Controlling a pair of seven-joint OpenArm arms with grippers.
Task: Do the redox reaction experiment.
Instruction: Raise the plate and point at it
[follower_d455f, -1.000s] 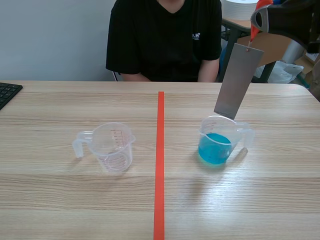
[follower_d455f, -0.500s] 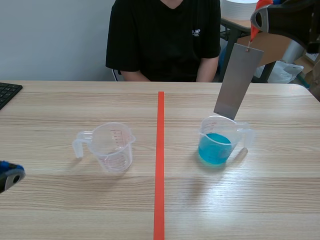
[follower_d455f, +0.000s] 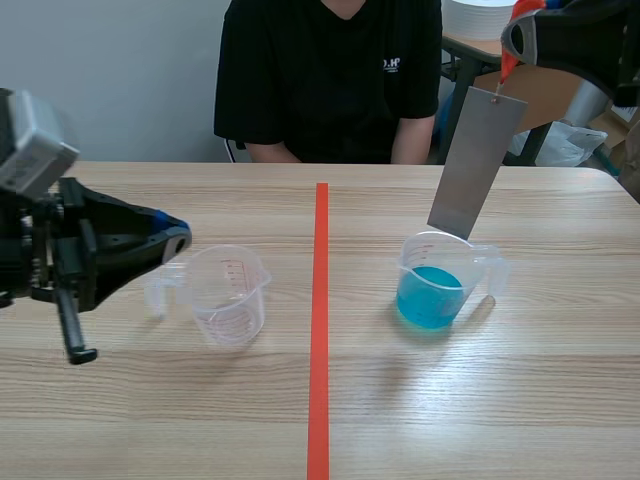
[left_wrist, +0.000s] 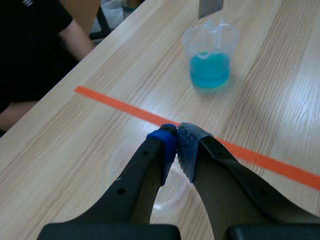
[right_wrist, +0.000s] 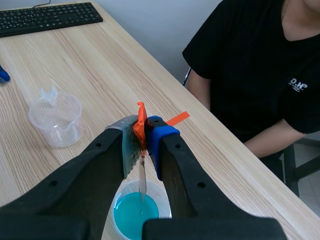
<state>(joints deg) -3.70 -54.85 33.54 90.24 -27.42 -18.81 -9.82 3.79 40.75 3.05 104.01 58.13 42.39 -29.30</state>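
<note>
Metal strip (follower_d455f: 475, 165), grey and flat, hangs tilted from an orange-red tag (right_wrist: 141, 122) pinched between the pads of the right gripper (right_wrist: 142, 132), which is clamped on that tag high above the table (follower_d455f: 560, 400). Strip's lower edge sits at the rim of the right measuring cup (follower_d455f: 480, 262); from the right wrist view it lines up over the cup's mouth, but whether it touches the liquid I cannot tell. Judgement: strip is lifted and positioned, while the dip that starts the reaction looks not yet done. Right cup holds blue solution (follower_d455f: 430, 295), roughly the lower half. Left measuring cup (follower_d455f: 228, 293), across the tape line (follower_d455f: 320, 330), is clear and empty. Left gripper (left_wrist: 177, 142) has its pads pressed together on nothing, moving fast through the air above that empty cup's handle side. Person seated across the table.
</note>
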